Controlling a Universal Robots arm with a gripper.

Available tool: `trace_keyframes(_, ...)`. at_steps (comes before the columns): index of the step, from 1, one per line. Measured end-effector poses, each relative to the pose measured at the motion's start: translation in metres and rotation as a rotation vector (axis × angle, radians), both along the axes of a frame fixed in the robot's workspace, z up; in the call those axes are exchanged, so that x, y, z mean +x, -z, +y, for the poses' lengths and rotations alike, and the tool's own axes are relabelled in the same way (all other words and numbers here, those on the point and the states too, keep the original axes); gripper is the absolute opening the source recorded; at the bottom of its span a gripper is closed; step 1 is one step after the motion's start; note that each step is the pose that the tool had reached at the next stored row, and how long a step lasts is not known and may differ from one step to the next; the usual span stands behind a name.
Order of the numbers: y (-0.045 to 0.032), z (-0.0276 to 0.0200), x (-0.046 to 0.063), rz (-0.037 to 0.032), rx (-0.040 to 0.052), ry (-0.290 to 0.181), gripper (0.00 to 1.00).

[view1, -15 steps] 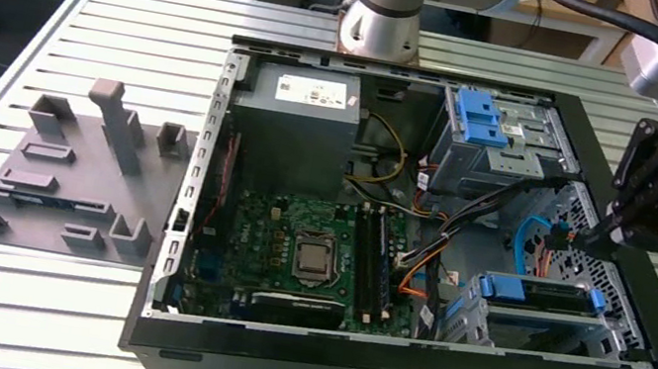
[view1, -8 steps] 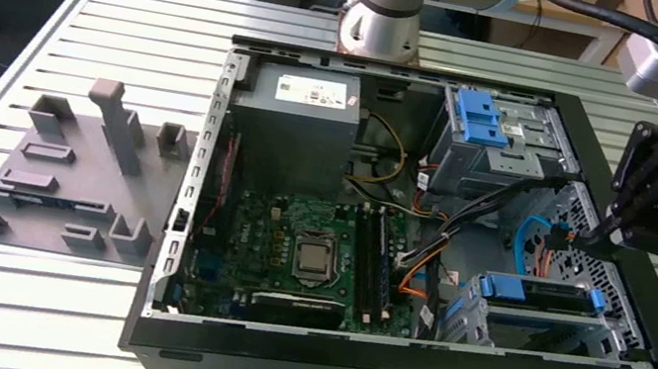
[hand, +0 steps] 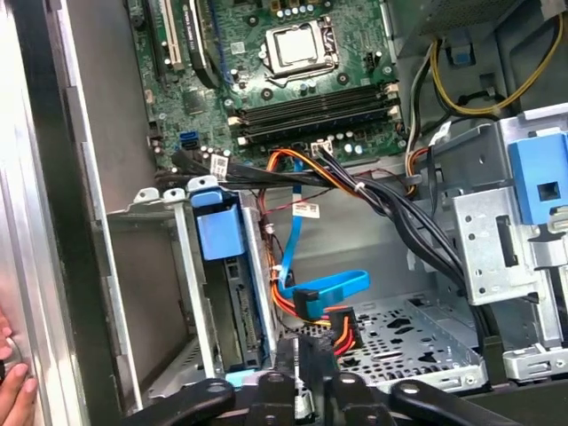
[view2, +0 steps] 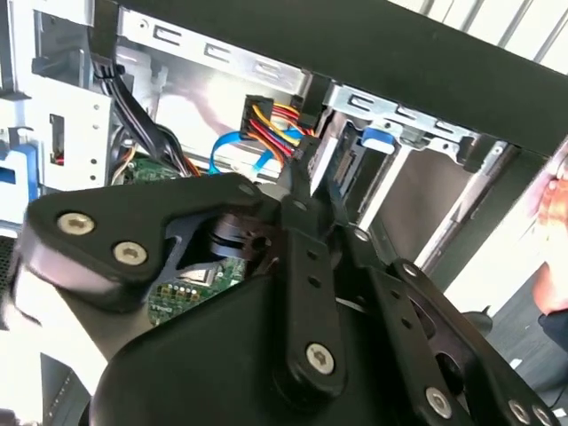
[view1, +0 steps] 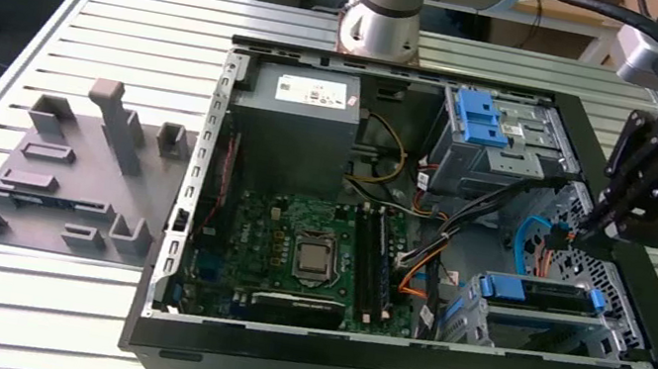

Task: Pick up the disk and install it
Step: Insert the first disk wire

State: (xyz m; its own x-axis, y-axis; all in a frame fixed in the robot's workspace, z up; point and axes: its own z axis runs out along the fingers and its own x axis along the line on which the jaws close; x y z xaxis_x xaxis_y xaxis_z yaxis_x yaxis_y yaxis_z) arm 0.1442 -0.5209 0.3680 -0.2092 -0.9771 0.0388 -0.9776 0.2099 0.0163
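The disk (view1: 534, 293) is a dark slab with blue rails and sits in the lower drive cage (view1: 546, 326) at the front right of the open computer case. In the first wrist view the disk (hand: 231, 311) stands on edge between the cage walls, under a blue latch (hand: 217, 229). My gripper (view1: 580, 235) reaches down into the case just behind that cage, fingers drawn together. The fingertips (view2: 299, 169) rest against a black cable plug (hand: 335, 330) with red, yellow and orange wires. Whether the plug is pinched is unclear.
A grey box with a white sticker (view1: 299, 124) and an upper cage with a blue latch (view1: 488, 131) fill the back of the case. The motherboard (view1: 305, 251) lies in the middle. Cable bundles (hand: 382, 200) cross nearby. A grey fixture (view1: 77, 173) stands on the table. A hand (hand: 11, 377) is at the table's edge.
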Motion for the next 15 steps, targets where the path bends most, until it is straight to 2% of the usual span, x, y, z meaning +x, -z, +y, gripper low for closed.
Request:
trace_keyframes(1, 0.0008, 0.0009, 0.0007, 0.0005, -0.0010, 0.002, 0.25)
trace_keyframes(10, 0.0072, 0.0041, 0.0024, 0.0062, -0.0093, 0.047, 0.25)
trace_keyframes(15, 0.0096, 0.0096, 0.0027, 0.0080, -0.0101, 0.062, 0.25)
